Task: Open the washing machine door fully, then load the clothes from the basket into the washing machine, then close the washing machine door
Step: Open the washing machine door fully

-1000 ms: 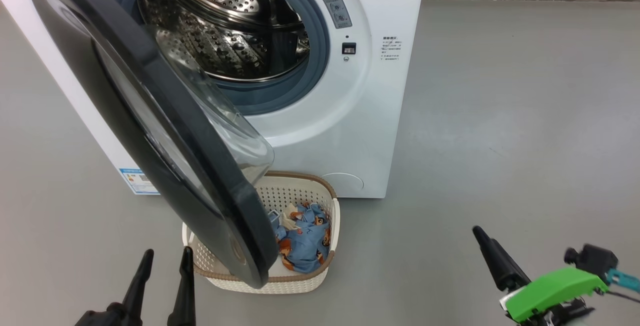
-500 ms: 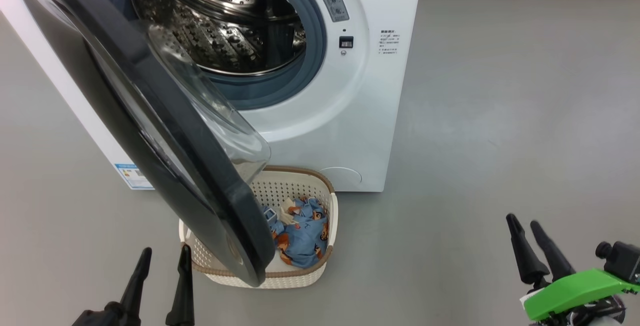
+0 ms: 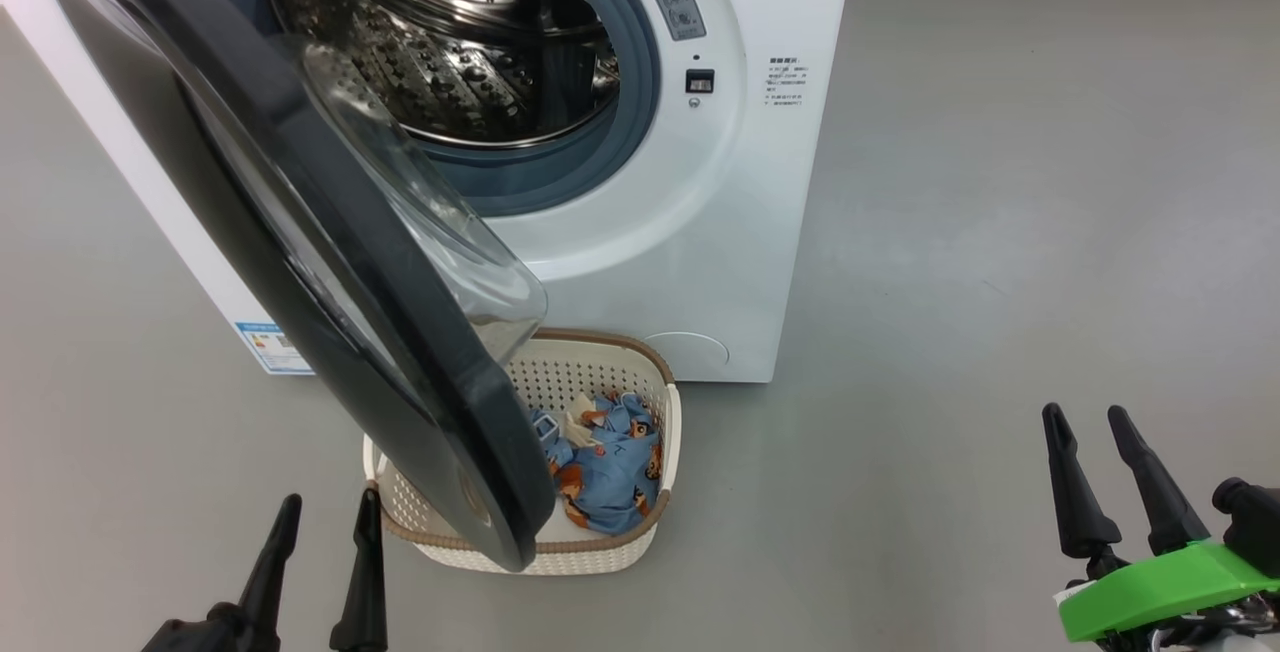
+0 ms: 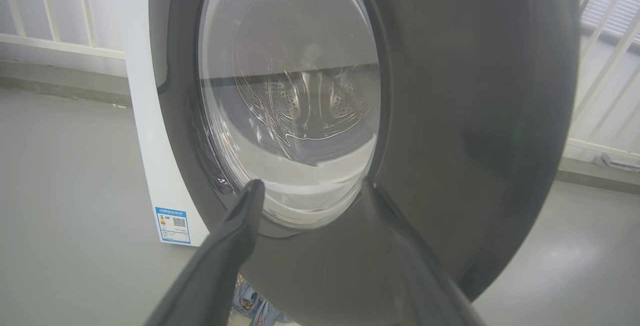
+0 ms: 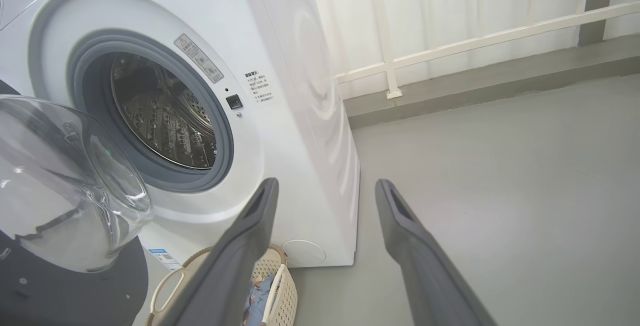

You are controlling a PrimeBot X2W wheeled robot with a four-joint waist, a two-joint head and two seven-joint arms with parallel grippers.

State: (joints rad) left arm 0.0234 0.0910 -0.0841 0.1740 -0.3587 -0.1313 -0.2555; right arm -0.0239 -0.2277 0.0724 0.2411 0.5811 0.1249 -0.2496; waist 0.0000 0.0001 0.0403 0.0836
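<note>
The white washing machine [image 3: 700, 232] stands at the upper left with its steel drum [image 3: 450, 42] exposed. The washing machine door [image 3: 300, 262], black-rimmed with a bulging glass bowl, hangs partly open and overhangs the basket [image 3: 655, 412] on the floor below. Light-blue clothes [image 3: 610, 467] with brown bears lie inside the basket. My left gripper [image 3: 325, 512] is open at the lower left, just short of the door's outer face [image 4: 450, 116]. My right gripper [image 3: 1085, 422] is open at the lower right, over bare floor, well right of the basket [image 5: 285, 296].
Grey floor [image 3: 1000, 232] stretches to the right of the machine. A low ledge and white railing [image 5: 475, 41] run along the back wall. A blue label [image 3: 265, 342] marks the machine's front lower corner.
My right gripper has turned and swung right and up, its two fingers now standing side by side. The head view shifted slightly. The left gripper, door and basket have kept their places.
</note>
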